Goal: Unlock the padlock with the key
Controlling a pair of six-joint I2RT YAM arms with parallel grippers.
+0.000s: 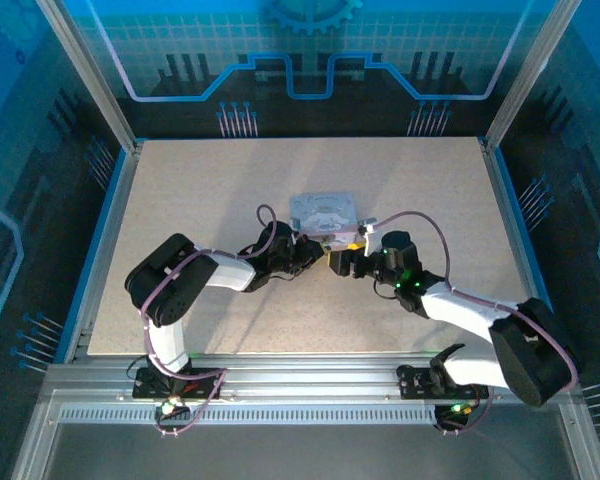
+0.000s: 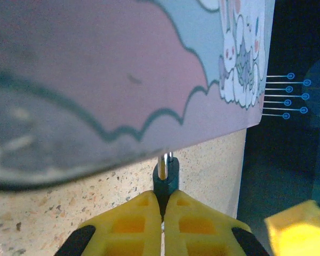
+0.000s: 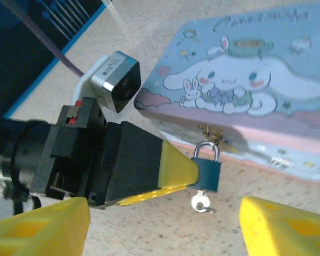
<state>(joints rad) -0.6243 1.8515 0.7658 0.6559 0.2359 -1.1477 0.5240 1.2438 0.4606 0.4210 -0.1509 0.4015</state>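
Left gripper (image 2: 164, 198): yellow fingers pinched shut on the body of the small teal padlock (image 3: 208, 173), gripping it from the sides. Left wrist is low over the table (image 1: 180, 200) and points at the near side of the tin. From above, the left forearm runs right from a folded elbow at the left, upper link back down to the base at the near edge.

Padlock hangs by its silver shackle (image 3: 206, 149) from the hasp on the front wall of the pastel cartoon tin (image 3: 245, 80), body just above the tabletop. The key (image 3: 201, 202), silver, sticks out of the padlock's underside, head down, close to the table.

Right gripper (image 3: 165, 226): fingers spread wide, nothing between them. It faces the padlock and key from near, with one yellow finger on each side of its wrist view, touching neither. The right forearm stretches left from a bent elbow at the far right, wrist low. Both grippers meet just beside the tin's near edge, mid-table.
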